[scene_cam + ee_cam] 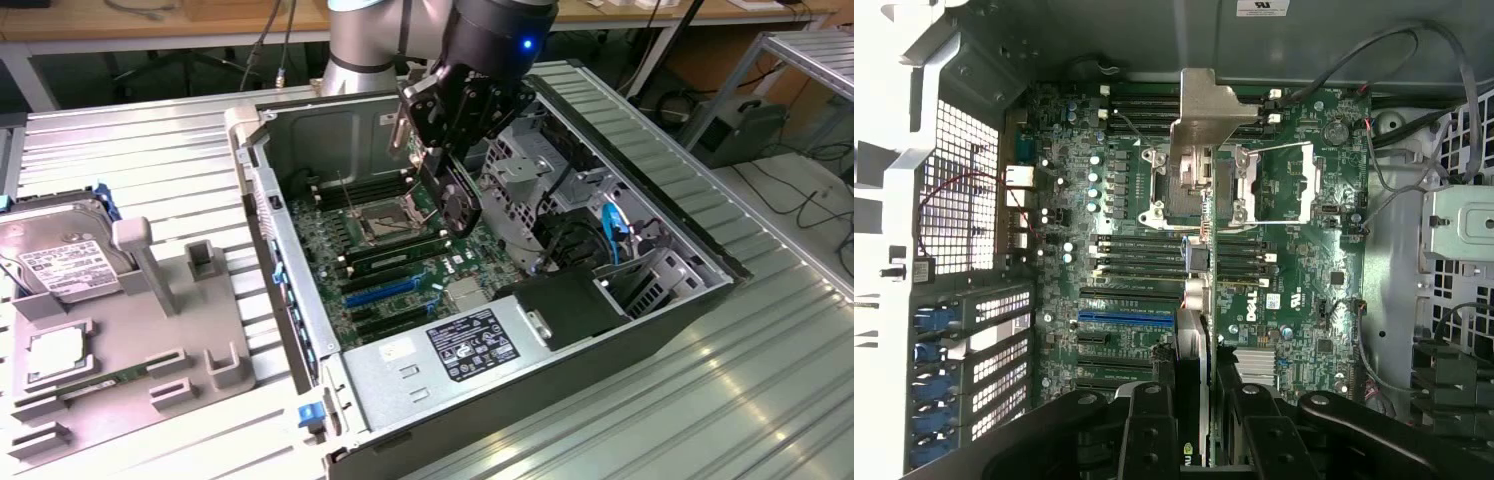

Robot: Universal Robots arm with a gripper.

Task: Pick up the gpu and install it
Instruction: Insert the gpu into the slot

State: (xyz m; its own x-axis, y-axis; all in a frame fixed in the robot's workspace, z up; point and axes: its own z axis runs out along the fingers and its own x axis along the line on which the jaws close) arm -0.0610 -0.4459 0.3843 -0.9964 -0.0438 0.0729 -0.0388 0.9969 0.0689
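Note:
My gripper (447,140) hangs over the open computer case (254,200), shut on the gpu (461,205). The gpu is a thin dark card held on edge, with its lower end well above the motherboard (400,260) near the CPU socket (380,220). In the wrist view the gpu (1194,330) runs edge-on out from between my gripper (1194,405) fingers. Its silver bracket (1206,110) is at the far end, over the CPU socket (1254,185). The blue expansion slot (1126,316) lies beside the card, apart from it.
A power supply (461,345) with a label fills the case's near end, and black and blue cables (607,235) crowd the exterior view's right side. Outside the case at the exterior view's left, a hard drive (60,255) rests on a grey fixture (147,350).

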